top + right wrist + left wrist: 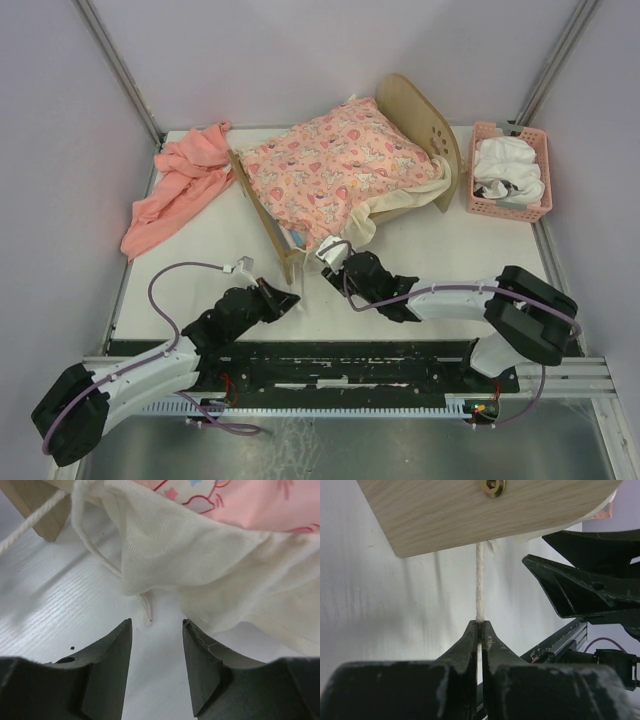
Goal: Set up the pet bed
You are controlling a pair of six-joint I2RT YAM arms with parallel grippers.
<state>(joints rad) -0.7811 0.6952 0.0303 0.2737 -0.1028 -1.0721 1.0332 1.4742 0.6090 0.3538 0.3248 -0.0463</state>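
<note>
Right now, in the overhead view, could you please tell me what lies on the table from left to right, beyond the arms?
Salmon-pink cloth → pet bed, covered with pink patterned bedding → pink basket holding white fabric.

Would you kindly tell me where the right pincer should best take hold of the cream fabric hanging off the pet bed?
Probably at the drooping corner of the cream fabric, just above its short cord end, coming in low over the table from the near side: that thin fold points straight into the open right pincer.
</note>
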